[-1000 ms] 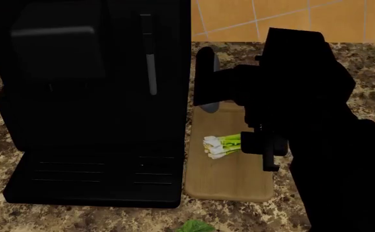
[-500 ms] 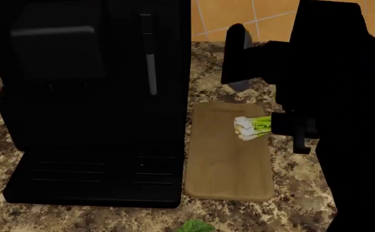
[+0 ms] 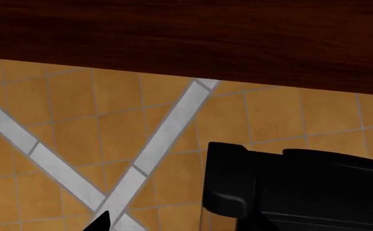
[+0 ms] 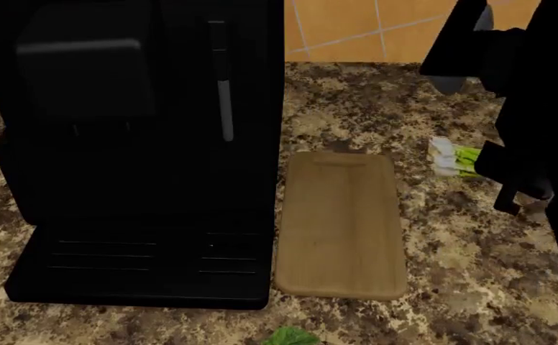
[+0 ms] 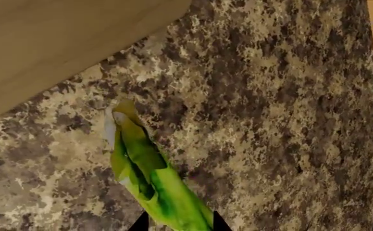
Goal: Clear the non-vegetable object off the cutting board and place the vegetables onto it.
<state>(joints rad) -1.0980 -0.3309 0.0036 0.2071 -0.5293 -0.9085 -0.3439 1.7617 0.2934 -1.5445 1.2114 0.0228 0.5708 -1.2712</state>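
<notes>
The tan cutting board [image 4: 341, 223] lies bare on the counter, just right of the black machine; one corner of it also shows in the right wrist view [image 5: 58, 38]. My right gripper [image 4: 495, 167] [image 5: 179, 224] is shut on the asparagus bundle [image 4: 450, 159] [image 5: 149, 178], green stalks with white cut ends. It holds the bundle over the speckled counter, right of the board's far corner. Only the radish's green leaves [image 4: 292, 336] show, at the near edge in front of the board. One left fingertip [image 3: 103, 221] shows against the tiled wall.
A big black machine [image 4: 135, 144] fills the counter left of the board; its top [image 3: 302, 192] shows in the left wrist view. An orange tiled wall [image 4: 375, 29] backs the counter. Granite counter [image 4: 451, 273] lies right of the board, under my right arm.
My right gripper has carried the asparagus bundle from above the board to the right and back, off the board and over the counter. The board now has nothing on it.
</notes>
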